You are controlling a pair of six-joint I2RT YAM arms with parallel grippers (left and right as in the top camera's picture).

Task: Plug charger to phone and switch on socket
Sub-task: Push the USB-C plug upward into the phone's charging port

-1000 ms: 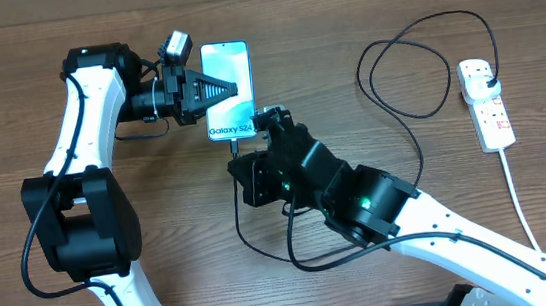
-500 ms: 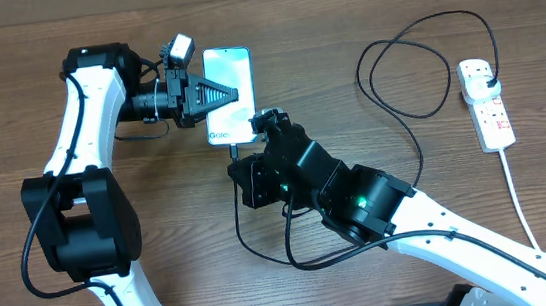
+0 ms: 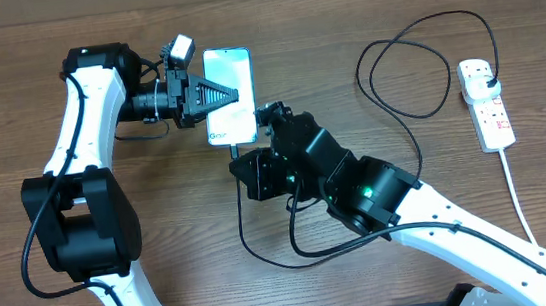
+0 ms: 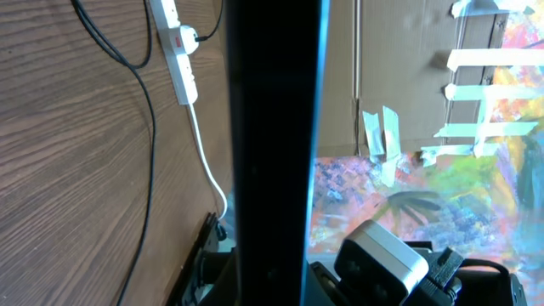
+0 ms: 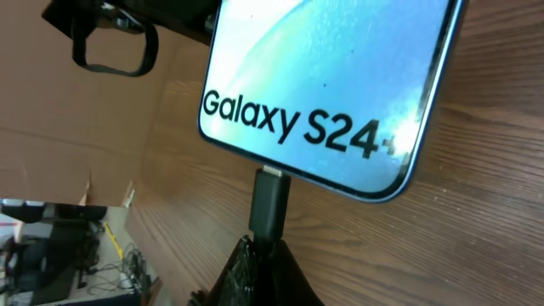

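L fingers [image 3: 209, 96] clamp phone [image 3: 229, 65]; R wrist and overhead cams show R fingers [image 5: 263, 272] pinching charger tip [image 5: 269, 200] at its bottom edge.

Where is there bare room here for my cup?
Free: between the phone and the black cable loop; below that loop, between the right arm and the power strip cord. Crowded: around the phone, where the left arm and right arm meet.
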